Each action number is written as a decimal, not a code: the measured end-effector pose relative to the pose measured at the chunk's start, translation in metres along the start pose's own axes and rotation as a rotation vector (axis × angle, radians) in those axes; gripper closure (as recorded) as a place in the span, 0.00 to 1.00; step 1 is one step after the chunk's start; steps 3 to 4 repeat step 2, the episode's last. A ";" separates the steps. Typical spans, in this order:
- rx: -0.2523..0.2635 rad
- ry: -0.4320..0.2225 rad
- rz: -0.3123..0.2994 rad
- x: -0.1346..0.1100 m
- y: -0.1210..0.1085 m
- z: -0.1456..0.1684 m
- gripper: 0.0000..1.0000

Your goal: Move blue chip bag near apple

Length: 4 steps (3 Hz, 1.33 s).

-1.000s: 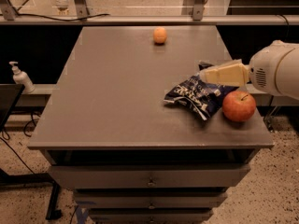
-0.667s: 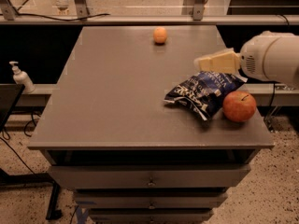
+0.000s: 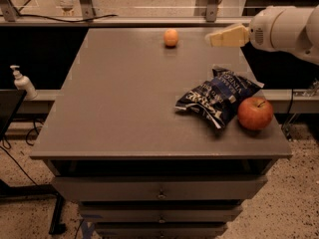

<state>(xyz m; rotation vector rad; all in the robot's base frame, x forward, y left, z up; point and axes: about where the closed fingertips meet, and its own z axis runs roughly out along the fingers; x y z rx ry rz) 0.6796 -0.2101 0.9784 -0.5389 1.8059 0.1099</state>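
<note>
The blue chip bag (image 3: pixel 218 98), dark navy foil with white lettering, lies crumpled on the grey table (image 3: pixel 124 103) at the right. The red-orange apple (image 3: pixel 255 113) with a thin stem stands right beside the bag's right edge, touching or nearly touching it, near the table's front right corner. My gripper (image 3: pixel 225 36) is raised above the table's far right part, well above and behind the bag, and holds nothing. Its cream-coloured tip points left.
A small pale orange fruit (image 3: pixel 171 37) sits near the table's far edge. A white pump bottle (image 3: pixel 22 81) stands off the table at the left. Drawers (image 3: pixel 159 193) lie below the front edge. The white arm body (image 3: pixel 286 28) fills the upper right.
The gripper has lifted up and back, away from the bag, which it was just above. The bag and the apple have stayed in place.
</note>
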 end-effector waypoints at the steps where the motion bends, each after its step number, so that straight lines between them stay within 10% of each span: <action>1: 0.017 -0.054 -0.025 -0.029 -0.017 0.004 0.00; 4: 0.017 -0.056 -0.025 -0.031 -0.016 0.003 0.00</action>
